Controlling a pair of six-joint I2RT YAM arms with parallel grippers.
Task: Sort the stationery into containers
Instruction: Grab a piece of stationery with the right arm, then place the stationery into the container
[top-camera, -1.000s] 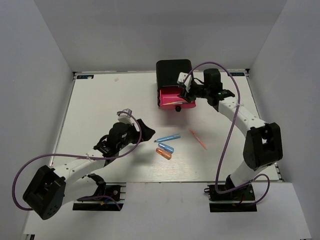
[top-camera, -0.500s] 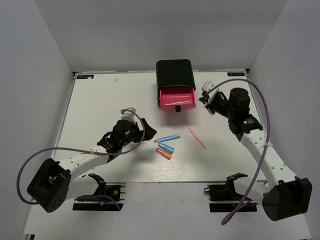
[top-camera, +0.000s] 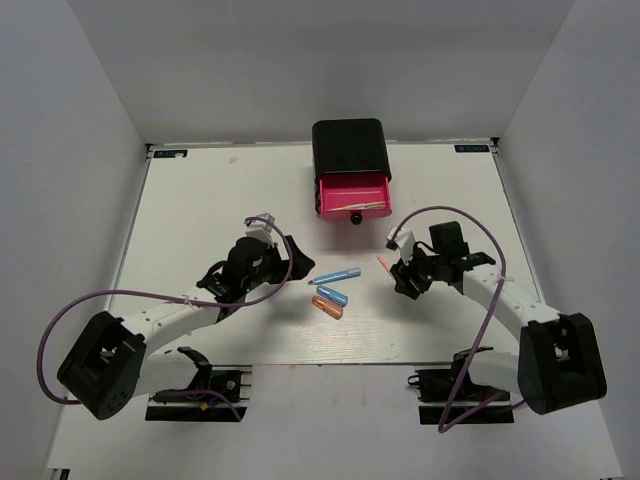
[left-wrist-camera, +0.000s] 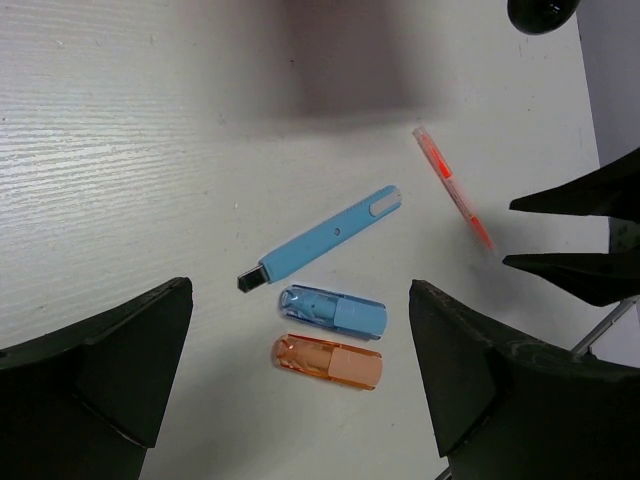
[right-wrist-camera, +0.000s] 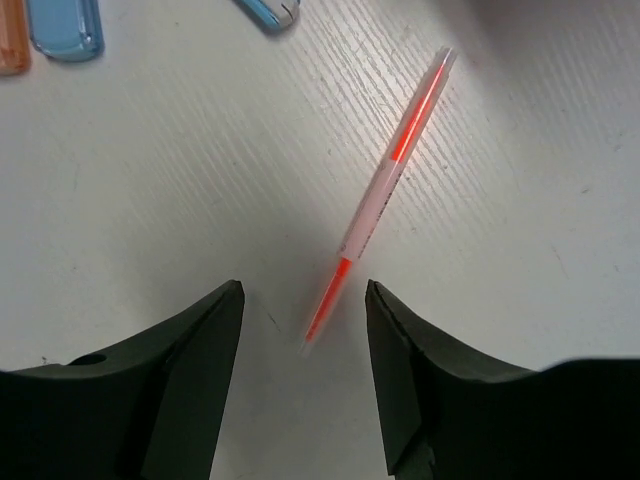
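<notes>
The right gripper (right-wrist-camera: 303, 296) is open, its fingers on either side of the lower tip of the red-pink stick (right-wrist-camera: 386, 185) without touching it. The left gripper (left-wrist-camera: 300, 290) gapes wide above the blue pen (left-wrist-camera: 322, 238), blue capsule (left-wrist-camera: 335, 312) and orange capsule (left-wrist-camera: 328, 362). Beyond them, the pink drawer (top-camera: 352, 194) stands pulled out of the black cabinet (top-camera: 348, 148), holding what may be a yellow stick (top-camera: 362, 205).

Bright, even overhead light (soft shadows), mostly sharp.
</notes>
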